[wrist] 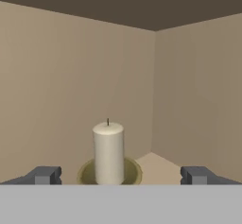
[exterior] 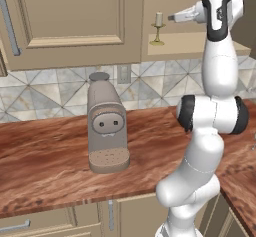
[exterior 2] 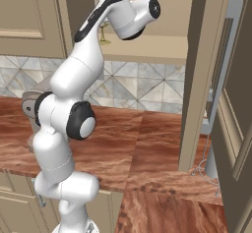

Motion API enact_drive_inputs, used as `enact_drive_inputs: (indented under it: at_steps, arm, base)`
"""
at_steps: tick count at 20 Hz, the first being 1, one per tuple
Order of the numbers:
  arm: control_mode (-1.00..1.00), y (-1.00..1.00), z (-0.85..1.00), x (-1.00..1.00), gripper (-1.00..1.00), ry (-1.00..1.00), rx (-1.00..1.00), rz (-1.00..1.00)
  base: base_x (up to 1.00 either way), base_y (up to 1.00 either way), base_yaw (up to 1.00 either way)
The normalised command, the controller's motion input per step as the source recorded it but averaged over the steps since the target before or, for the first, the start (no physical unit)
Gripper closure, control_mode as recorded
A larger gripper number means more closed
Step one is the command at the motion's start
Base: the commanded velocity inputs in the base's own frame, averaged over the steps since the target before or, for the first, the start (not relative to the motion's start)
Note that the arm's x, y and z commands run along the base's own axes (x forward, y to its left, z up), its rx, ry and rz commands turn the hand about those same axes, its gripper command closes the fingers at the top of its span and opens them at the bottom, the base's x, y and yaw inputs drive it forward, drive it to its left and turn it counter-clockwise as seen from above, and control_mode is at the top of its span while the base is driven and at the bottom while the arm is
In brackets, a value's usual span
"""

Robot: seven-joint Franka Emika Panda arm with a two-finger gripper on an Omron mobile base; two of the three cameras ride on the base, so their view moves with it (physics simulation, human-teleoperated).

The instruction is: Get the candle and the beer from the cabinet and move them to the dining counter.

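Approaching the candle (wrist: 108,152) inside the cabinet (wrist: 71,90): gripper (wrist: 120,175) wide open, empty (apparently nothing moved yet).

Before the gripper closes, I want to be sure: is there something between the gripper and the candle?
Nothing visible. In the hand view the candle stands upright between the open gripper fingertips, with empty shelf of the cabinet around it.

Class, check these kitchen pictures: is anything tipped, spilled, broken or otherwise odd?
Nothing stands out. The candle stands upright on the cabinet shelf, between the fingertips of the open tool. The coffee machine sits upright on the counter, with no spills.
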Motion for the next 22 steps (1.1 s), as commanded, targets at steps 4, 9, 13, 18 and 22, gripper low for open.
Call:
enact_drive_inputs:
  at_steps: [4, 9, 13, 18, 22]
  arm:
    - [-1.0, 0.06, 0.0, 0.04, -1.0, 0.0, 0.0, 0.0]
    - [-1.0, 0.13, 0.0, 0.03, -1.0, 0.0, 0.0, 0.0]
    - [-1.0, 0.11, 0.0, 0.0, -1.0, 0.0, 0.0, 0.0]
    - [-1.0, 0.03, 0.0, 0.0, -1.0, 0.0, 0.0, 0.0]
    - [-1.0, 0.04, 0.0, 0.02, -1.0, 0.0, 0.0, 0.0]
  base:
    - [0.0, 0.0, 0.0]
    - [0.0, 0.0, 0.0]
    - [0.0, 0.0, 0.0]
    - [0.0, 0.0, 0.0]
    - [0.0, 0.0, 0.0]
